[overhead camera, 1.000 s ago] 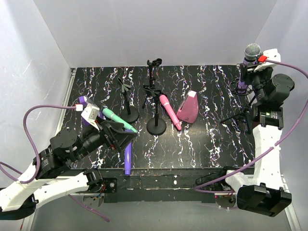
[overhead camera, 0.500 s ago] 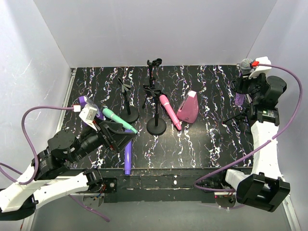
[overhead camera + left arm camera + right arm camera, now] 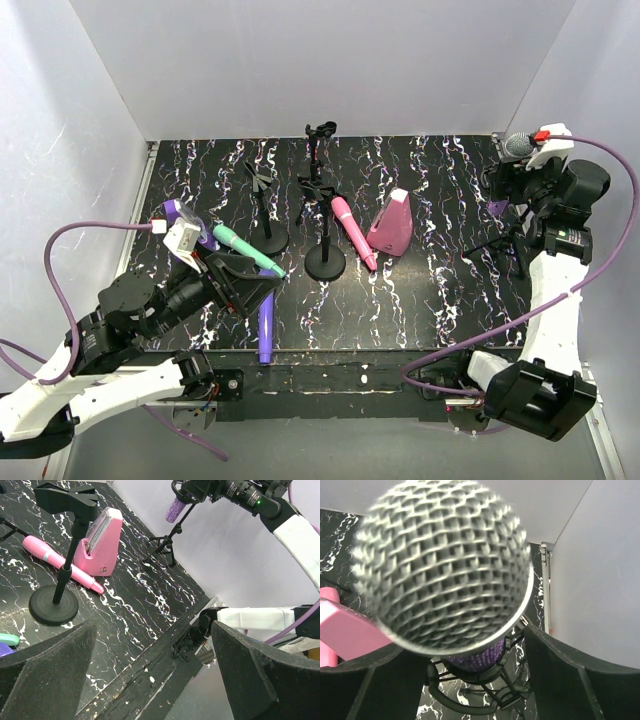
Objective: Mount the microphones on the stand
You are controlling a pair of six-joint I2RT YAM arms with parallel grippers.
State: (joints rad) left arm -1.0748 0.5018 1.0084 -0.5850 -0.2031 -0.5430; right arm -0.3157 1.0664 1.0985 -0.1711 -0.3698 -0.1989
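My right gripper [image 3: 524, 176] is opening around the glittery purple microphone [image 3: 516, 145]. Its mesh head [image 3: 445, 565] fills the right wrist view, and its purple body [image 3: 477, 657] reaches down into the ring mount [image 3: 465, 682] of the black tripod stand [image 3: 508, 240]. My left gripper [image 3: 245, 285] is open and empty, hovering over the table's front left. The plain purple microphone [image 3: 265, 338] lies partly under it. The mint green microphone [image 3: 243, 250] lies beside it. The pink microphone [image 3: 352, 232] lies beside a round-base stand [image 3: 325, 264].
A pink wedge block [image 3: 390, 225] stands right of the pink microphone. A second clip stand [image 3: 268, 238] and a tall stand [image 3: 318, 135] are at the back middle. A purple block [image 3: 172, 209] shows behind my left wrist. White walls enclose the table.
My right gripper has carried the glittery purple microphone down from high above the tripod stand into its ring mount. My left arm has barely moved.
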